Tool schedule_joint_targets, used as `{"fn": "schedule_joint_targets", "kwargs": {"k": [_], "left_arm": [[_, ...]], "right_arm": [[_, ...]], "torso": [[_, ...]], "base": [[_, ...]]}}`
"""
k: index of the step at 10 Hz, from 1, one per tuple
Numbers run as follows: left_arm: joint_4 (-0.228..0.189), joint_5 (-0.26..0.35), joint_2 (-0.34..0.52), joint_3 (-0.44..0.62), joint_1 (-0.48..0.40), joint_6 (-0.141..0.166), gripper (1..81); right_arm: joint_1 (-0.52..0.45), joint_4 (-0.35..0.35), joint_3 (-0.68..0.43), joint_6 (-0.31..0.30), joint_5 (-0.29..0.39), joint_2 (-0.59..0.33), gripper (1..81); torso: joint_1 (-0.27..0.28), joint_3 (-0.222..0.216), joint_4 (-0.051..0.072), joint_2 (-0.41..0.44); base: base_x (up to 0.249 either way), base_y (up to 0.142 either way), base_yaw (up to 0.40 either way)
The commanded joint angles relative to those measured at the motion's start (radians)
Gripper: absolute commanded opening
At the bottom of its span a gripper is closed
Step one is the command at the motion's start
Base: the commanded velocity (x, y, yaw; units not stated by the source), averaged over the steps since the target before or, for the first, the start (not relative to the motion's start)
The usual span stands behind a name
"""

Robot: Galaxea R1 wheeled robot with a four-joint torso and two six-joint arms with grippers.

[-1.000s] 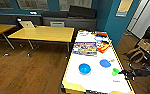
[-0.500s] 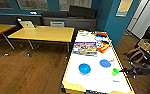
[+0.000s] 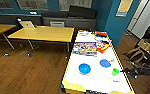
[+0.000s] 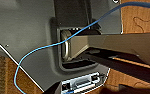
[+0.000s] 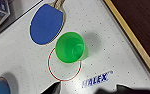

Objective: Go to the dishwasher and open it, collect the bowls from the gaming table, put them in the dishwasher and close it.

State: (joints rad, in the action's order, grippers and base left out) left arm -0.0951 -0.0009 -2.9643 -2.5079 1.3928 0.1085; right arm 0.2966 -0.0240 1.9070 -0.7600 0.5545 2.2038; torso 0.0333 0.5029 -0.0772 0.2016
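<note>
The gaming table (image 3: 73, 75) is stretching away from the camera in the head view, its smooth white surface speckled with fine dots and edged in yellow. Nearest, at about 7 o'clock on the surface, a round glossy blue bowl (image 3: 84, 68) is sitting upright; at 4 o'clock a smaller translucent green cup (image 5: 70, 50) is standing on a thin red printed circle (image 5: 64, 72), beside blue "HALEX" lettering (image 5: 97, 79). Just beyond it a flat blue-faced paddle (image 5: 46, 23) with a wooden handle is lying touching the surface. The right gripper (image 3: 131, 72), dark and jointed, is hanging off the table's 3 o'clock edge near the green cup; I cannot tell whether its fingers are spread or pressed together. Farther on, a colourful flat box (image 3: 84, 48) is resting mid-table. Beyond, at 11 o'clock, a plain yellow-topped table (image 3: 42, 33) is standing on the wooden floor (image 3: 26, 72).
</note>
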Motion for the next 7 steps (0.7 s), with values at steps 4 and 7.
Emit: {"fn": "schedule_joint_targets", "kwargs": {"k": [4, 7], "left_arm": [[-0.008, 0.064, -0.006, 0.015, -0.017, 0.000, 81.1], [-0.008, 0.064, -0.006, 0.015, -0.017, 0.000, 81.1]], "right_arm": [[-0.132, -0.013, 0.001, 0.001, 0.038, -0.031, 81.1], [-0.115, -0.020, -0.023, -0.001, 0.027, -0.004, 81.1]], "torso": [[0.000, 0.000, 0.000, 0.000], [-0.001, 0.000, 0.000, 0.000]], "base": [[0.016, 0.000, 0.000], [0.073, 0.000, 0.000]]}}
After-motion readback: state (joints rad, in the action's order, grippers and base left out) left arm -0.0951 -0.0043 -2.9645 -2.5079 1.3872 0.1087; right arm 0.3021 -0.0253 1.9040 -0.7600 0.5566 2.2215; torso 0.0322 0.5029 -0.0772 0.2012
